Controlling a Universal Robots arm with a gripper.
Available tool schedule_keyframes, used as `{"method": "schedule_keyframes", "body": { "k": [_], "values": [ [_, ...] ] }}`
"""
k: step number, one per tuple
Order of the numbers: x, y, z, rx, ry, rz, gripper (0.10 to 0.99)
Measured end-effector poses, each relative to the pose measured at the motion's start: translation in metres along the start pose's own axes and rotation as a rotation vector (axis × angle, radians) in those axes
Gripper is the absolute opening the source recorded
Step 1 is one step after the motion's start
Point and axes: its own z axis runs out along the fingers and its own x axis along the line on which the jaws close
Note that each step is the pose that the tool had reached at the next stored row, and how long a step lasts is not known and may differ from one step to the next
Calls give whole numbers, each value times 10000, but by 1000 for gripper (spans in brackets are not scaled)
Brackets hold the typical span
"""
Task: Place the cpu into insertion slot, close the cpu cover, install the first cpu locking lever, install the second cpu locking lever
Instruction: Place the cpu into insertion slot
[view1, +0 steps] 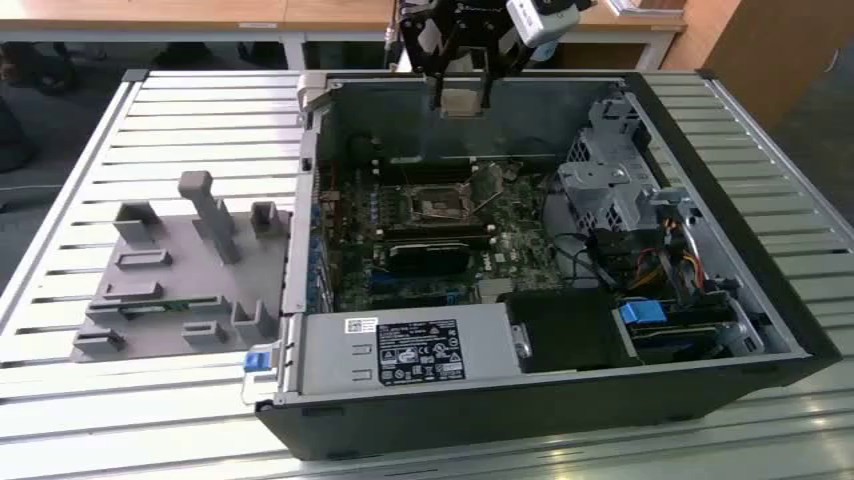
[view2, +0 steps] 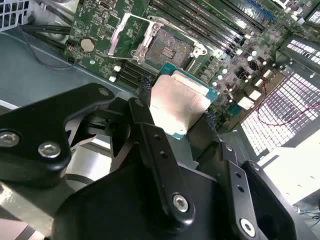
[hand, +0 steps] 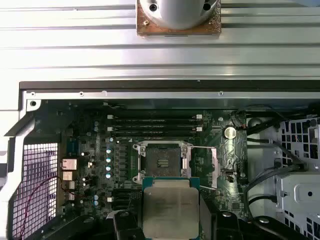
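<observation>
Pinching the cpu (view2: 180, 102) by two opposite edges with the gripper's (view1: 461, 95) jaws narrowed to chip width; hanging right of a grey fixture plate (view1: 174, 290) in the exterior view, above the open computer case (view1: 534, 420), silver top toward the wrist; leaving the insertion slot (hand: 162, 162) bare, cpu cover (view2: 116, 35) swung open beside it

The silver-topped cpu (view2: 179, 102) hung gripped, well above the bare black insertion slot (hand: 162, 162); beside that slot the cpu cover (view2: 114, 37) stood swung open.
</observation>
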Motion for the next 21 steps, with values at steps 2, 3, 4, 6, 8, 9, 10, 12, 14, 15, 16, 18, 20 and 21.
{"method": "schedule_keyframes", "body": {
  "k": [2, 3, 4, 6, 8, 9, 10, 12, 14, 15, 16, 18, 20, 21],
  "values": [
    [0, 0, 0, 1, 0, 0, 541],
    [0, 0, 0, 0, 0, 0, 541],
    [0, 0, 0, 1, 0, 0, 541],
    [0, 0, 0, 1, -1, 12, 541],
    [0, 0, 0, 0, -2, 29, 541],
    [0, 0, 0, -1, -3, 37, 541],
    [0, 0, 0, 0, -4, 46, 541],
    [0, 0, 0, 0, -5, 68, 541],
    [0, 0, 0, -2, -8, 91, 541],
    [0, 0, 0, -1, -9, 102, 541],
    [0, 0, -1, -1, -10, 115, 541],
    [0, 0, 0, -2, -13, 154, 541],
    [0, 0, 0, -3, -17, 195, 541],
    [0, 0, 0, -3, -19, 218, 541]
  ]
}}
